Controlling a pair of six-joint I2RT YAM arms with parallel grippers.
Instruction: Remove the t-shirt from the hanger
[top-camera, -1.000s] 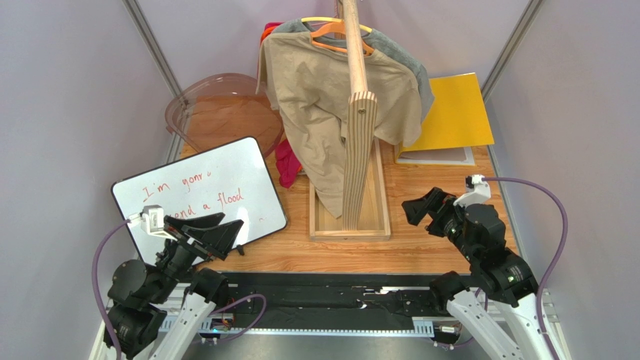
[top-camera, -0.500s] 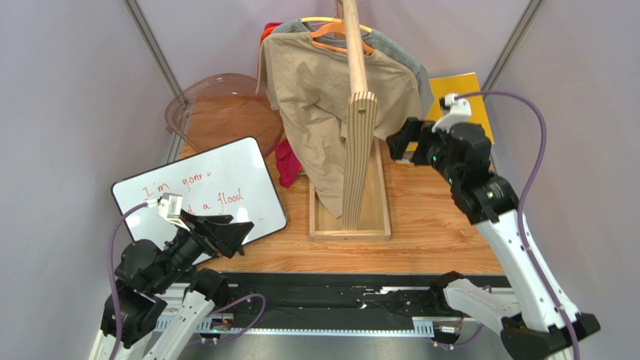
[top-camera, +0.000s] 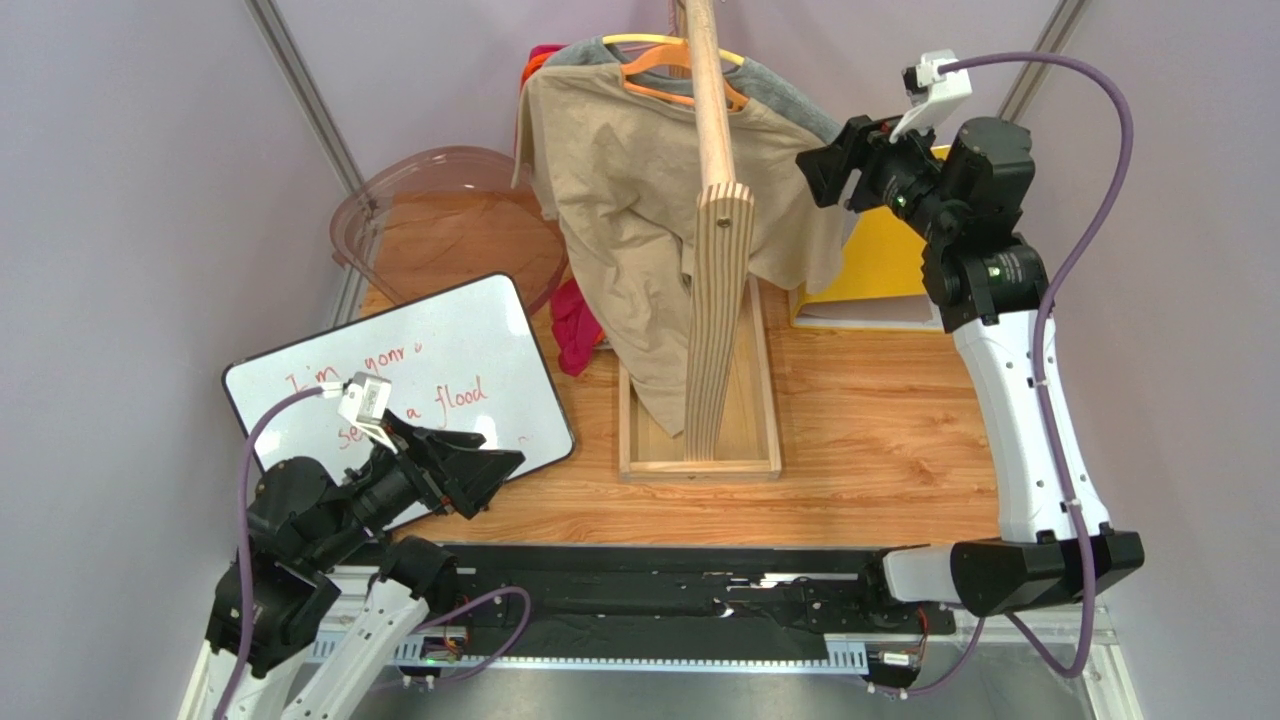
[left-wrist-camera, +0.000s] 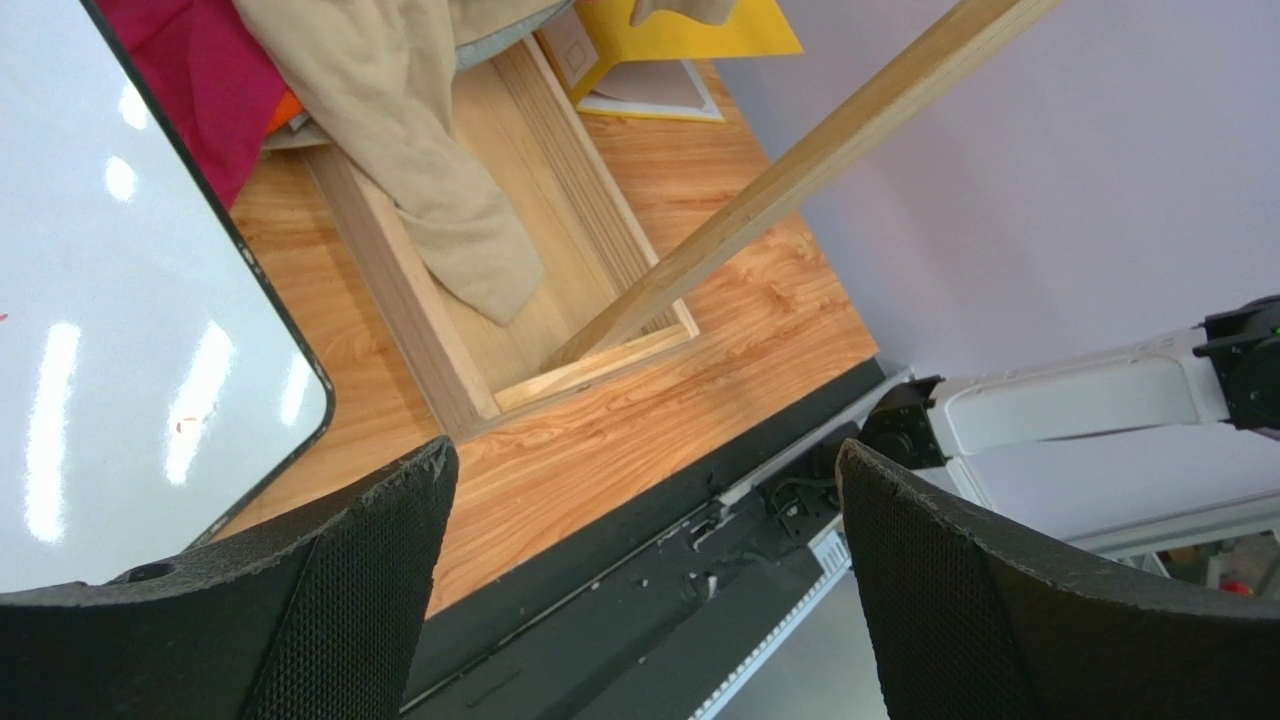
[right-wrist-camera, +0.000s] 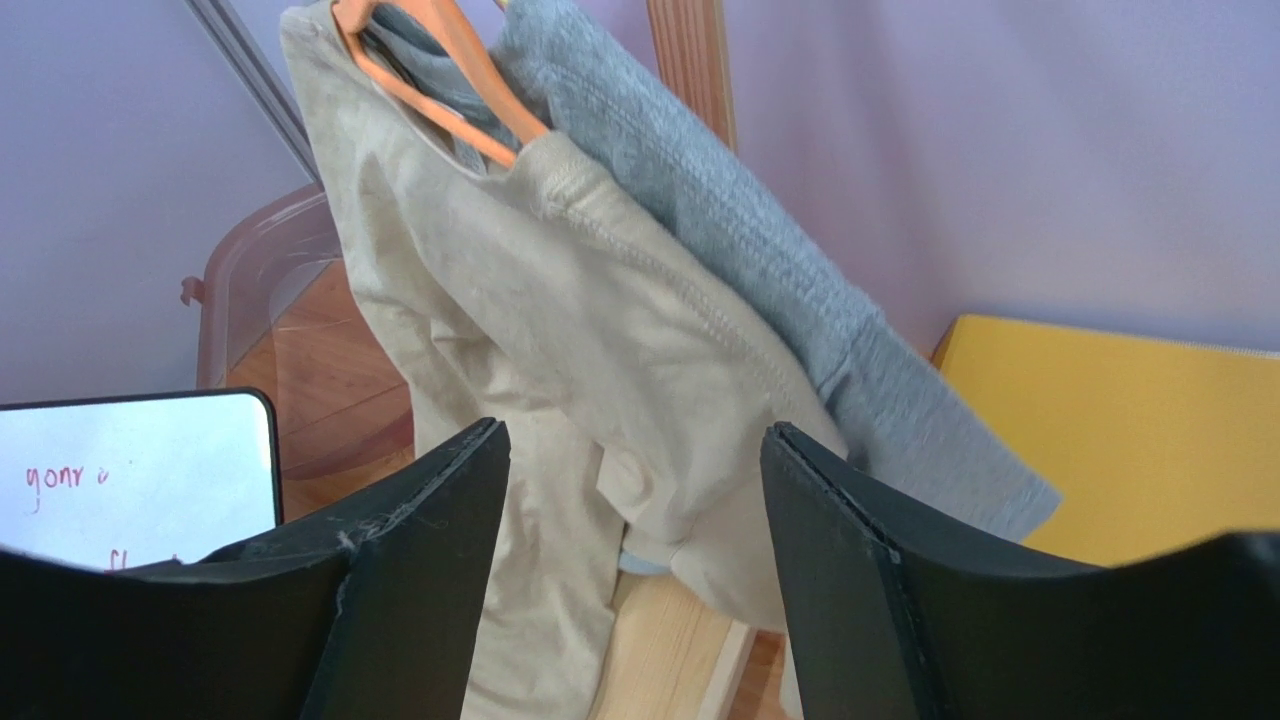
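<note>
**Beige t-shirt on its orange hanger, right hand raised beside its shoulder**

The t-shirt (top-camera: 631, 195) hung on the orange hanger (top-camera: 679, 71), whose hook sat over the top rod of the wooden rack (top-camera: 718, 270). It hung just ahead of the right hand (top-camera: 834, 162) and slightly to that hand's left, with its hem drooping towards the rack's tray base (top-camera: 759, 438). A grey t-shirt (right-wrist-camera: 721, 255) on a yellow hanger (top-camera: 631, 41) hung directly behind it, the beige one the nearest cloth to the right hand. That hand was lifted to shoulder height of the garments. Its fingers (right-wrist-camera: 406, 570) stood apart, and the beige cloth lay ahead of them rather than between them. Whether they touched any cloth could not be told. Below the right hand a yellow folder (top-camera: 917, 240) lay on the tabletop (top-camera: 887, 450).

The left hand (top-camera: 484, 462) hovered high, well apart from the t-shirt, with its fingers spread wide. A whiteboard (top-camera: 406, 375) with red writing lay beneath it and to its left. Beyond the whiteboard sat a clear plastic tub (top-camera: 436, 225), and a magenta cloth (top-camera: 576, 330) lay beside the tray base.
</note>
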